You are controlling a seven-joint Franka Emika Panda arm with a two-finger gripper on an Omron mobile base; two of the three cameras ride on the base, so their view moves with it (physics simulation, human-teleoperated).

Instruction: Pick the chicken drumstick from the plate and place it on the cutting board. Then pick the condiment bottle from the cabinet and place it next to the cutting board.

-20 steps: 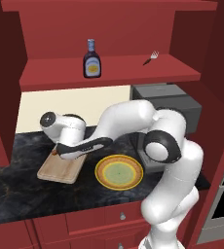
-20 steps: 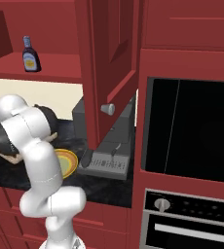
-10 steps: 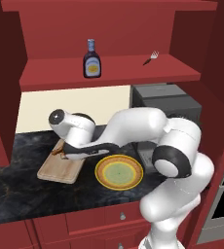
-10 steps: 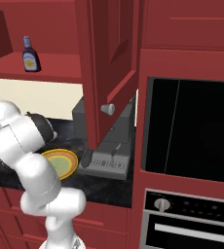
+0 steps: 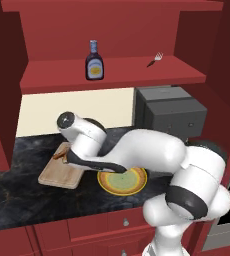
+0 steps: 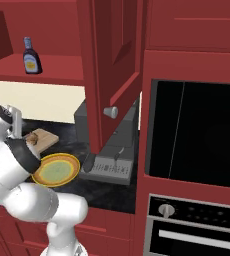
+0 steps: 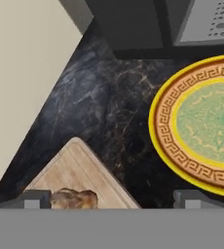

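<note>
Dark fingertips of the pincer [image 7: 112, 198] stand wide apart at the bottom of the hand view, with nothing held between them. The chicken drumstick [image 7: 75, 198] lies just beside the left fingertip [image 7: 35, 198], resting on the wooden cutting board [image 7: 75, 170]. From the left base view, the drumstick [image 5: 61, 156] sits near the far corner of the board [image 5: 62, 171], with the hand directly above and beside it.

Status of step one: judged complete. The plate [image 7: 196, 121] shows a bare green centre, and the drumstick is on the board. In the right base view, the drumstick [image 6: 33, 139] rests on the board [image 6: 43, 139], and the plate [image 6: 56, 170] lies just in front of it on the dark marbled counter [image 7: 109, 97].

Status of step two: not yet begun. The condiment bottle [image 5: 94, 61] stands upright on the red shelf of the cabinet [image 5: 117, 75], well above and apart from the pincer. The bottle [image 6: 31, 56] is untouched.

Remaining work, as a judgement: lift the hand clear of the board, reach to the shelf, grip the bottle, and set it on the counter next to the board. A small fork [image 5: 155, 59] lies further along the same shelf and is no part of the task.
</note>
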